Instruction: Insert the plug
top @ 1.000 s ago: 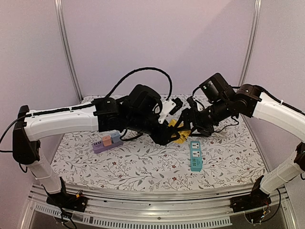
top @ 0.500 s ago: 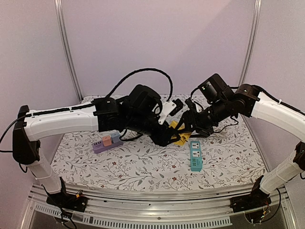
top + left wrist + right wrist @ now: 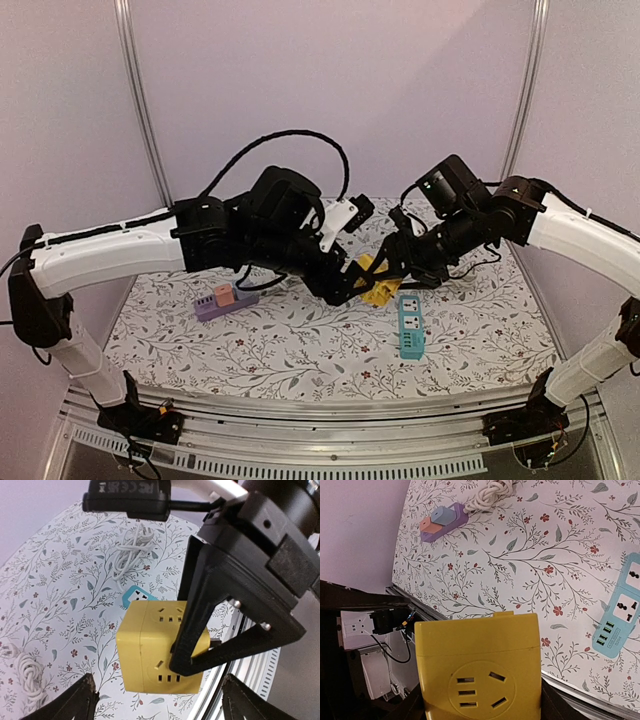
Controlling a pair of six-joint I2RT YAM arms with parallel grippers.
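- My right gripper is clamped on the yellow socket cube. One black finger lies across the front of the cube, and the other comes in from the side.
- The cube is held up in the air over the flowery table. It is about in the middle, between my two arms.
- One face of the cube looks at the right wrist camera and shows a round socket with slots. Its other faces have more slots.
- My left gripper is open. Its two fingers stand wide apart just short of the cube and do not touch it.
- A teal power strip lies flat on the table just in front of the cube, on the side nearer the arm bases.
- A purple power strip lies well off to the left of the cube, with a pink block and a blue block sitting on top of it.
- A bundle of white cord lies on the table past the cube in the left wrist view.
- I cannot tell which plug is the one to push in.
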